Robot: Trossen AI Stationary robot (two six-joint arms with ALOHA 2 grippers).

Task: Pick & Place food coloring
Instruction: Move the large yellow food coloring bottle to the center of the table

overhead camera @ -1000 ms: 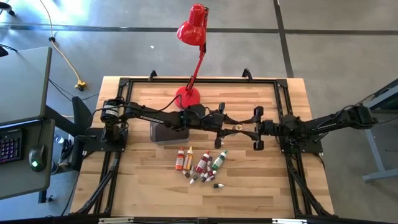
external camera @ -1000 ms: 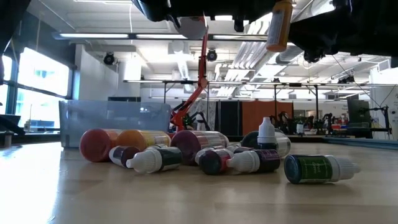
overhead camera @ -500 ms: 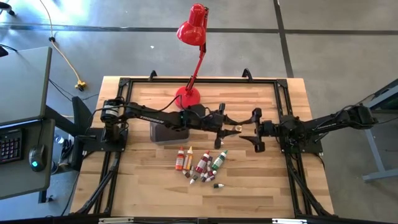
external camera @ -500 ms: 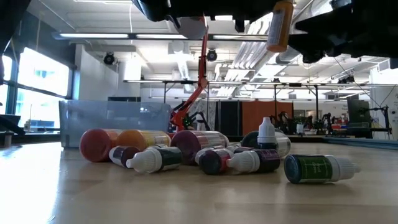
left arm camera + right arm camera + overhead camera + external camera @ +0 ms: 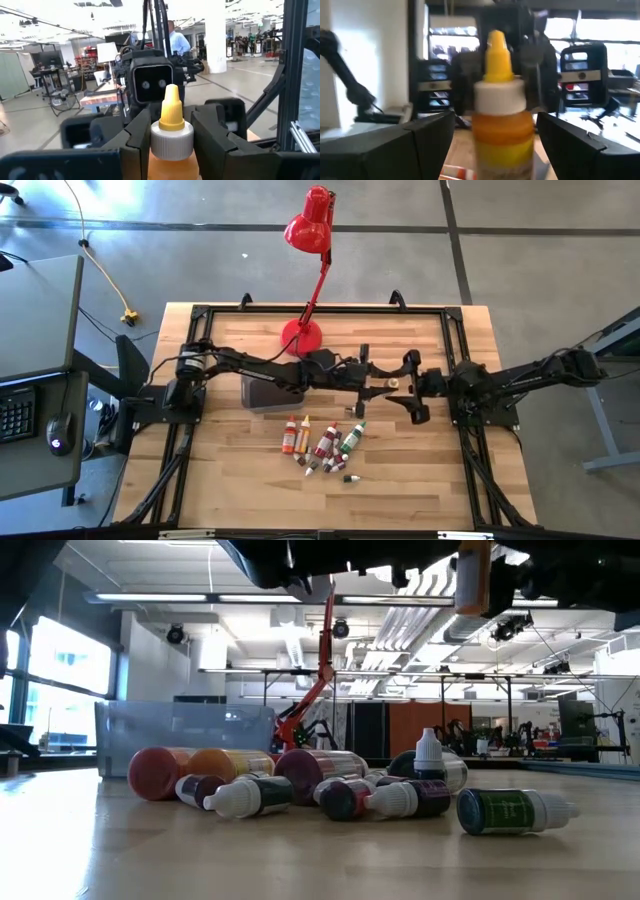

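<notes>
Wooden tabletop (image 5: 420, 470), pale planks with a black frame around it, is filling the middle of the high view, and a glossy red desk lamp (image 5: 310, 225) is standing at its upper edge. Both dark arms are meeting mid-frame, just right of the grey tub (image 5: 268, 395).

What's changed: a second ago the two pincers were a bit apart with the orange-yellow bottle (image 5: 171, 145) hanging at a tilt; now they're crowding together and the bottle is sitting upright at the top of the low view. The left pincer (image 5: 171, 142) is clamping it just under the white collar, fingers (image 5: 137, 142) pressing both sides. The right pincer (image 5: 495, 145) is gaping wide, its fingers flanking the bottle without touching. I'd guess a handover is being lined up, so nothing is placed yet.

The rest of the food coloring (image 5: 325, 446) is lying in a loose heap just below centre on the tabletop: stubby smooth plastic cylinders in red, orange, maroon and green, most tipped over, one standing with its white cone cap up (image 5: 428, 755).
</notes>
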